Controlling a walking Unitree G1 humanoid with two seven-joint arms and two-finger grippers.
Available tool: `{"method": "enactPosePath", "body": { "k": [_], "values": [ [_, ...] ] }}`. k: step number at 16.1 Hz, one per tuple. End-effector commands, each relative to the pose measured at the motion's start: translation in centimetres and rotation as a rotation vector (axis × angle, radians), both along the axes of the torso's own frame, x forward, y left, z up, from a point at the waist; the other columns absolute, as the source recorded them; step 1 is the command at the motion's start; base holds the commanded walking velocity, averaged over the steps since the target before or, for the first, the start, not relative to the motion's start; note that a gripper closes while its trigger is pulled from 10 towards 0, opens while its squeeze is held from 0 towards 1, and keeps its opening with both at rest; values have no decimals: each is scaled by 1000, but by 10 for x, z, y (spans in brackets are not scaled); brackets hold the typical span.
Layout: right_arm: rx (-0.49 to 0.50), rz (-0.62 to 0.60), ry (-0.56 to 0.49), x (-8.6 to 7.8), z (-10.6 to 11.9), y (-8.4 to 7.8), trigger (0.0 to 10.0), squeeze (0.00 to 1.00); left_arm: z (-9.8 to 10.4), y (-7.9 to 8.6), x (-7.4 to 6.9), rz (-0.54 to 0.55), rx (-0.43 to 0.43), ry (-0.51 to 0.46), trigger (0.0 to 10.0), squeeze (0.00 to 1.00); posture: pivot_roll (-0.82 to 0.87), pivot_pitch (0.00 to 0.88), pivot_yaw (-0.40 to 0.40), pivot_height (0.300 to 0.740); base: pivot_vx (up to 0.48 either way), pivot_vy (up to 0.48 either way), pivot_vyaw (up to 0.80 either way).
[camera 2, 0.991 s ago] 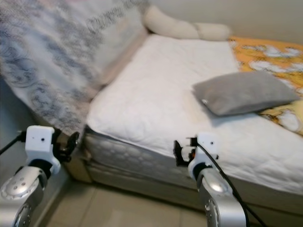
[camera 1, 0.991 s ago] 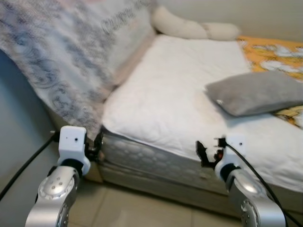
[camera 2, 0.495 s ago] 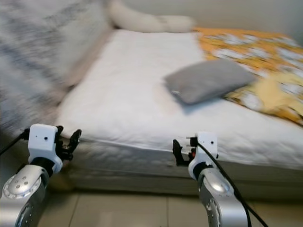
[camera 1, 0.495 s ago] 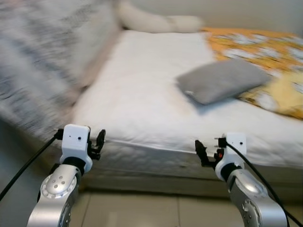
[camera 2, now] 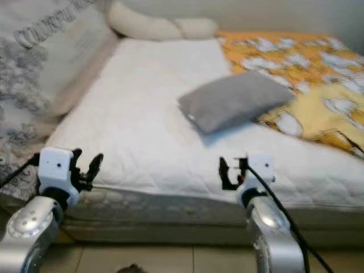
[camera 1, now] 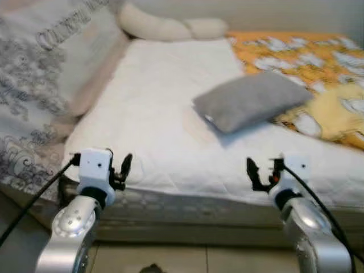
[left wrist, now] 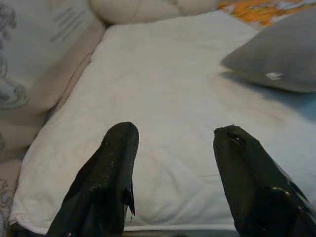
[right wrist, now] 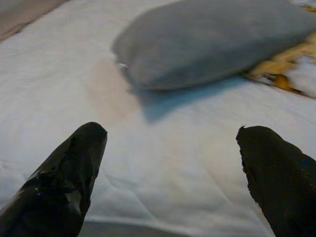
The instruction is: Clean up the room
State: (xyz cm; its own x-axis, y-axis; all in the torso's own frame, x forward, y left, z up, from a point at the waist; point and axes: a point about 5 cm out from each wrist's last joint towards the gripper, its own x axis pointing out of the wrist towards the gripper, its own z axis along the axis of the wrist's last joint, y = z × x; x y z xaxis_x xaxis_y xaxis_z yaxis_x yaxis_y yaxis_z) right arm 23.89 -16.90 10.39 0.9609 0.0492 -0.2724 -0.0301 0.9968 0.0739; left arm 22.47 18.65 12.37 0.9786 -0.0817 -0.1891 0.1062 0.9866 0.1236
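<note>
Both grippers are hovering over the near edge of the bed (camera 1: 170, 131), fingers spread wide and holding nothing: the left gripper (camera 1: 120, 169) near the bed's left corner, the right gripper (camera 1: 260, 170) in front of the grey pillow (camera 1: 250, 99). That pillow is lying on the white mattress cover, overlapping an orange patterned blanket (camera 1: 307, 57). A cream bolster (camera 1: 165, 25) is lying at the far end. A grey-printed cloth (camera 1: 34, 85) is hanging along the left side; its lettering starts with 'COLORFUL'.
</note>
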Motion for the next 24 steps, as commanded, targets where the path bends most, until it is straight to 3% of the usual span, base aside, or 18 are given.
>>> {"method": "enactPosePath", "body": {
  "k": [1,5,10,24],
  "values": [
    [-10,-41,-27,0,4,-12,10000,0,0,-6,1,-21,-7,2,10000,0,-9,0,-21,740,356,0,0],
    [-17,-26,-24,0,2,-9,10000,0,1,-2,1,7,-7,-2,10000,0,-3,0,-35,740,355,0,0],
    [-104,-10,-11,4,-3,-5,10000,0,-2,-4,1,-7,5,6,10000,0,2,0,-36,740,352,0,0],
    [-66,-13,10,4,-10,-1,10000,0,1,-3,4,-29,16,11,10000,0,0,0,-27,740,336,0,0]
  ]
}}
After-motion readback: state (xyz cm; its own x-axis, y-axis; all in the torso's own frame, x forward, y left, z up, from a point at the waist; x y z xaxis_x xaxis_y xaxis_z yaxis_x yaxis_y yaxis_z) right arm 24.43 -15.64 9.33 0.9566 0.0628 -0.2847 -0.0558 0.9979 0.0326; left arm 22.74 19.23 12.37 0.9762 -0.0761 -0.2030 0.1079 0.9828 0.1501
